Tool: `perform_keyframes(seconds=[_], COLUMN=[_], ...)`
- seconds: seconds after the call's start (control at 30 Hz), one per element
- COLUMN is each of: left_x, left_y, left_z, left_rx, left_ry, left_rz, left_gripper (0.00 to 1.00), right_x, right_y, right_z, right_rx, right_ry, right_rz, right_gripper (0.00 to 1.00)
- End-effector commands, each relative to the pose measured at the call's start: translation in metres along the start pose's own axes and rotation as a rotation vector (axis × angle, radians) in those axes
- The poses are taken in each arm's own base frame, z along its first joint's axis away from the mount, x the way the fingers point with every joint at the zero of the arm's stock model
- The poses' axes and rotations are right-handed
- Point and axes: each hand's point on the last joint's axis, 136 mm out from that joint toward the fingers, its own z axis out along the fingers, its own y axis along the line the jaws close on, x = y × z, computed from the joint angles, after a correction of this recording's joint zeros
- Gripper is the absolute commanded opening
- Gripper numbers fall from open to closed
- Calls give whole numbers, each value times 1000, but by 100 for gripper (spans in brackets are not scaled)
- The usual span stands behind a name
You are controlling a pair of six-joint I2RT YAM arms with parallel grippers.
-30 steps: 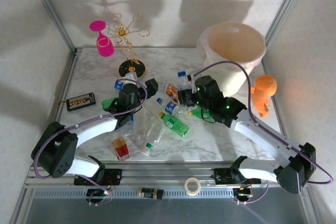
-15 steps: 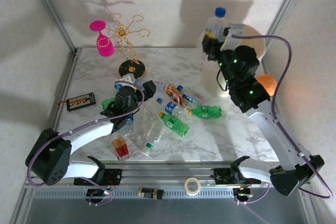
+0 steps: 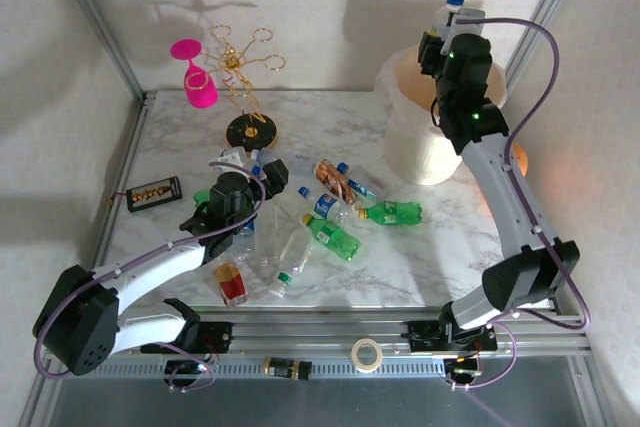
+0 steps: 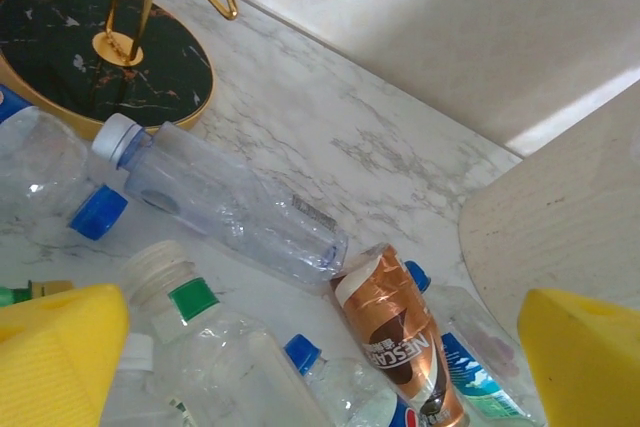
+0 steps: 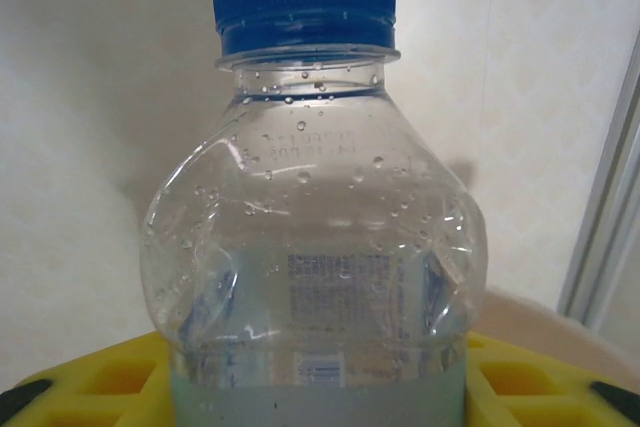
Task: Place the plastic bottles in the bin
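While the right tool (image 3: pixel 447 29) is clamped on a clear blue-capped bottle (image 5: pixel 315 247), cap up, the top view puts that bottle at the far rim of the bin (image 3: pixel 420 147), raised off the counter (image 3: pixel 470 247); in the wrist view the yellow fingers (image 5: pixel 90 387) grip its lower body on both sides and droplets show inside the neck. Left tool (image 4: pixel 320 352) has its jaws wide apart, holding nothing, hanging low over the bottle pile at mid counter. Under it in the wrist view: a long clear bottle with white cap (image 4: pixel 230 209) lying on its side, a brown-label bottle (image 4: pixel 395 337) lying just beside its base end, a clear one with blue cap (image 4: pixel 50 177) at left, a green-capped neck (image 4: pixel 190 299) nearer the camera, another blue-capped one (image 4: pixel 335 382) at the bottom edge. Top view also shows two green bottles (image 3: pixel 392 213) (image 3: pixel 332 236) lying near the pile's right side, well apart from the bin, and a red-label bottle (image 3: pixel 231 284) near the front edge. Gold stand (image 3: pixel 250 130) with pink glass (image 3: pixel 195 77) sits at the back left, black box (image 3: pixel 153 192) at the left edge, orange figure (image 3: pixel 516 157) partly hidden behind the right arm beside the bin
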Motion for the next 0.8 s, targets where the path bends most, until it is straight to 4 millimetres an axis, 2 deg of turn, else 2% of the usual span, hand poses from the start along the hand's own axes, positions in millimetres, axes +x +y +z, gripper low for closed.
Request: perform_keyframes(seconds=[0.0,0.1,0.2,0.27,0.37,0.5,0.6,0.77], left_x=[-4,-8,-6,-7,-6,-6,-6,-10], left_y=[2,-2,-1,0,3,6,6,1], left_z=[-5,-4,-3,-3,-3,-3,-2,-1], left_rx=[-17,-10,-24,-26,-36,-46,-47,-35], left_ry=[-17,-22,-7,-9,-10,-10,-11,-16], left_rz=[29,41,61,62,69,73,74,59], left_gripper=[99,100,99,99,99,100,99,100], right_x=[31,64,88,98,102,85,62,16], right_y=[-14,-23,-28,-31,-31,-30,-31,-20], right_z=[18,36,48,54,58,55,45,10], right_rx=[22,20,15,26,28,23,21,-35], right_ry=[127,230,303,335,359,318,270,162], right_rz=[26,55,72,77,80,88,103,136], right_gripper=[51,51,51,53,57,74,85,96])
